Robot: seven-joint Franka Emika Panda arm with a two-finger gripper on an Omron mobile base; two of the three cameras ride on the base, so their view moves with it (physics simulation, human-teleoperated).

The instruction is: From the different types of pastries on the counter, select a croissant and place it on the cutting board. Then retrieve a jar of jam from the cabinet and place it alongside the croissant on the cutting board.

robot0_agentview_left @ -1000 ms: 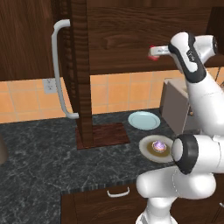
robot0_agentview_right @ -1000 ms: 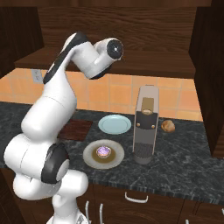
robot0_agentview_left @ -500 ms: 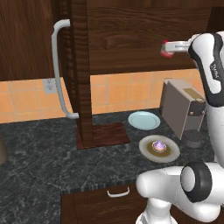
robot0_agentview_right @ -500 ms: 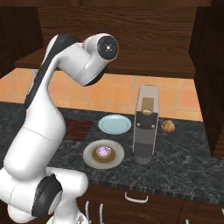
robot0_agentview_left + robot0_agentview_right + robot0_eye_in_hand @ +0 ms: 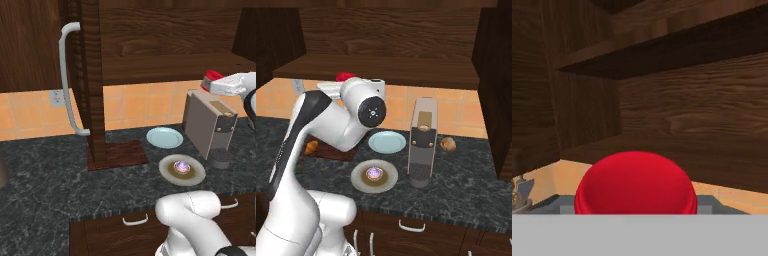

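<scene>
My gripper [image 5: 213, 81] is shut on the jar of jam [image 5: 214, 75], held in the air in front of the open cabinet [image 5: 150, 55], to the left of the coffee machine. In the right base view the red jar of jam [image 5: 346, 77] sticks out past the hand, high above the board. Its red lid [image 5: 635, 185] fills the lower hand view and hides the fingertips. The golden croissant [image 5: 312, 147] lies at the left end of the dark reddish cutting board [image 5: 333, 153]. The cutting board [image 5: 120, 154] sits below the open door on the counter [image 5: 45, 180].
The open cabinet door [image 5: 91, 85] with its pale bar handle [image 5: 68, 85] stands over the board's left part. A cupcake [image 5: 374, 173] sits on a plate [image 5: 358, 181], near an empty light blue plate [image 5: 387, 142], a coffee machine [image 5: 422, 142] and a brown bun [image 5: 447, 144].
The arm has swung to the right in the left base view, carrying the jar out from the cabinet shelf and lower, toward the coffee machine side.
</scene>
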